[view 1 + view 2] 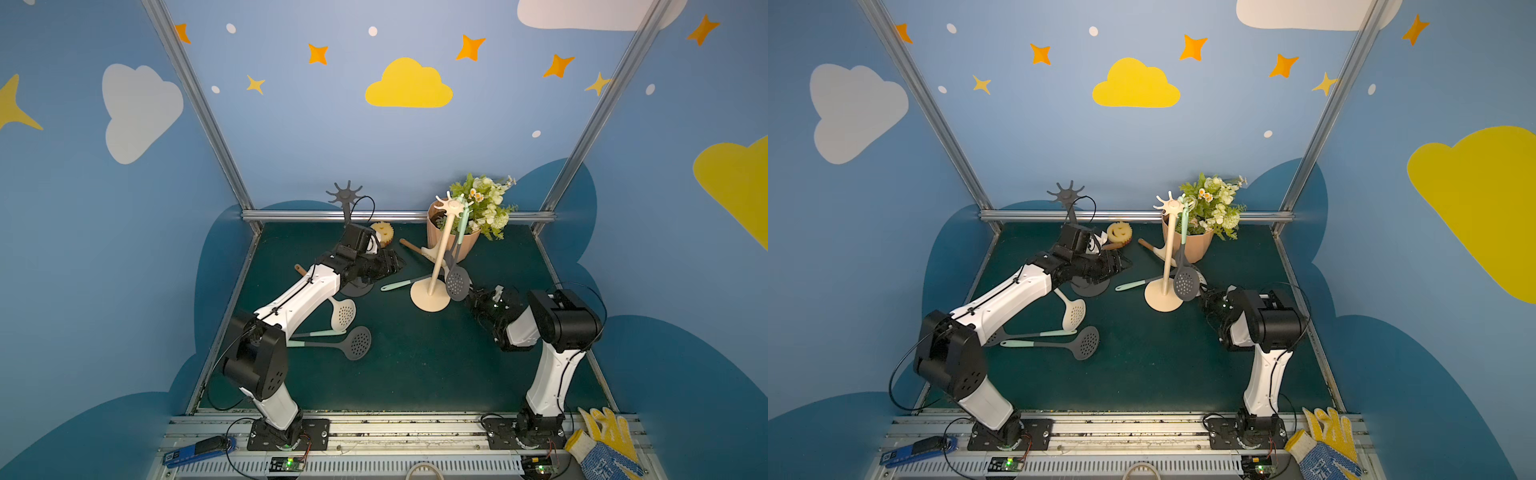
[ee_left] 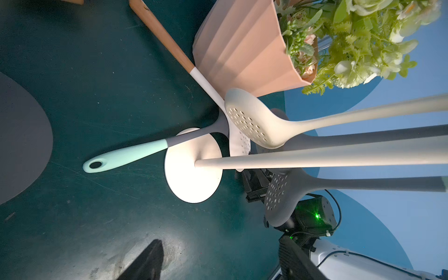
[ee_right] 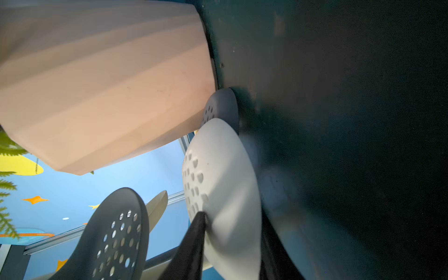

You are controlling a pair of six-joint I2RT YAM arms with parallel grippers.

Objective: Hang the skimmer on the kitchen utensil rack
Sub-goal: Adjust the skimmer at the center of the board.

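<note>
While the left gripper (image 1: 388, 264) hangs empty with its fingers apart, the right gripper (image 3: 234, 225) pinches the bowl of the white skimmer (image 3: 225, 174), which lies on the mat (image 1: 395, 374) beside the cream utensil rack (image 1: 440, 245). This looks like the grasp step. Next, the handle end must be lifted to a free prong.

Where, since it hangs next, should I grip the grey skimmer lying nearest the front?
Its thin dark neck just behind the head, from above, pinching across it: the skimmer lies flat on the mat, and the mint end stays free to hang.
</note>
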